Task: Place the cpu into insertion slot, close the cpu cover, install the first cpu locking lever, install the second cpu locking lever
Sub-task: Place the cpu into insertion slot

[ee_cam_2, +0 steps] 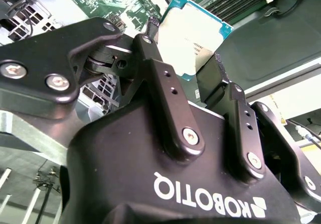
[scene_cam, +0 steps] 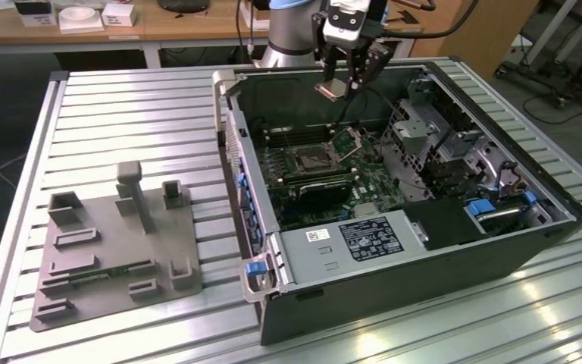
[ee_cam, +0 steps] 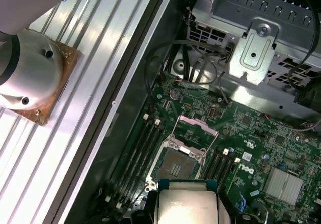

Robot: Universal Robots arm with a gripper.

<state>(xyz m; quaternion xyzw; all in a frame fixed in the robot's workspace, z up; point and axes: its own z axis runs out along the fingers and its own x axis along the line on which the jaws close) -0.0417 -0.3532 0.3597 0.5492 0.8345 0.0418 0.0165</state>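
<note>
Slatted worktop (scene_cam: 129,114): our jaws clamp the cpu (ee_cam: 186,206) over the insertion slot (ee_cam: 176,166), cpu cover (ee_cam: 196,123) up; step one, needs squaring.

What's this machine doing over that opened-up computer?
A robot arm's gripper holds the cpu between its jaws, in the air above the open computer case. Below it, on the green board, the insertion slot sits empty and the cpu cover stands tilted up on its hinge. So the chip is not yet set in, and the cover is not yet closed.
</note>
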